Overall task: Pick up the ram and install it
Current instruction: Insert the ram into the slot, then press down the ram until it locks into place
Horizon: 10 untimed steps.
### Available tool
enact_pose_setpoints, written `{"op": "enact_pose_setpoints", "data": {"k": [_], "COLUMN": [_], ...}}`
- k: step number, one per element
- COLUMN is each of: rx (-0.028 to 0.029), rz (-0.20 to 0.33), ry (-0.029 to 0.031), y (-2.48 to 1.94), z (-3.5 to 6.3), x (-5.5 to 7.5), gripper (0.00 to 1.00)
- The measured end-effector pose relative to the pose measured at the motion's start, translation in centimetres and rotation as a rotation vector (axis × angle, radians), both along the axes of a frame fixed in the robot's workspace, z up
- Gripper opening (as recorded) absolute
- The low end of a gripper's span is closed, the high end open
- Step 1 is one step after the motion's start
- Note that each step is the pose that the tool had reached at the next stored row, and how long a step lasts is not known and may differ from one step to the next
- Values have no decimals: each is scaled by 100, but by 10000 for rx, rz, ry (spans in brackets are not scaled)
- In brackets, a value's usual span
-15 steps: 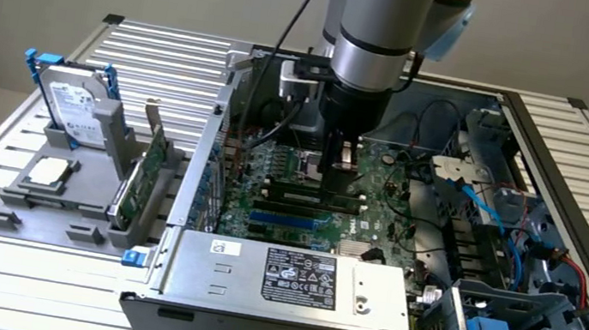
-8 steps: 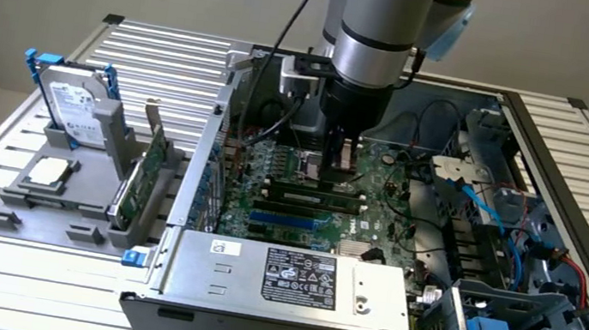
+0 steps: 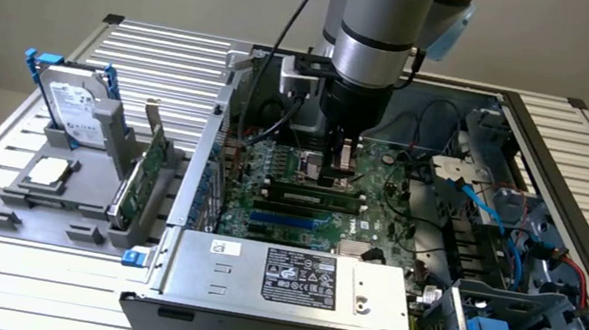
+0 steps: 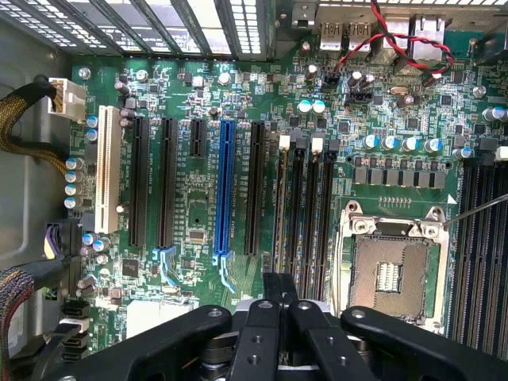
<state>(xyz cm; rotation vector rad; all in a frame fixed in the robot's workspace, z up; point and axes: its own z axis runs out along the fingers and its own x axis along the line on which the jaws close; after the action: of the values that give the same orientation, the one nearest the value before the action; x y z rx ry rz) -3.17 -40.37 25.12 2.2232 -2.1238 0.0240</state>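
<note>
Exterior view: the gripper [image 3: 340, 170] hangs over the middle of the motherboard [image 3: 379, 218], its claw fully closed. The ram [image 3: 314, 192] stands on edge on the motherboard, just beside the claw tip. Wrist view: the fingers [image 4: 271, 295] are pressed together above the motherboard's black memory slots [image 4: 305, 206]. They do not grip anything.

Above the jaws, a black wrist section [image 3: 350, 104] meets a silver-grey cylindrical arm [image 3: 377, 30] with a pale blue joint cap [image 3: 457, 15]. A black cable [image 3: 294, 18] runs alongside. The jaws are matte black, with round pivot bolts [image 4: 209, 313].
</note>
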Motion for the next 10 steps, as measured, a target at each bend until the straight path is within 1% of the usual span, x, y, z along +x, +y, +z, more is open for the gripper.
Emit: {"op": "enact_pose_setpoints", "data": {"k": [10], "rx": [0], "rz": [1], "ry": [0], "y": [0], "z": [0], "x": [0], "gripper": [11]}}
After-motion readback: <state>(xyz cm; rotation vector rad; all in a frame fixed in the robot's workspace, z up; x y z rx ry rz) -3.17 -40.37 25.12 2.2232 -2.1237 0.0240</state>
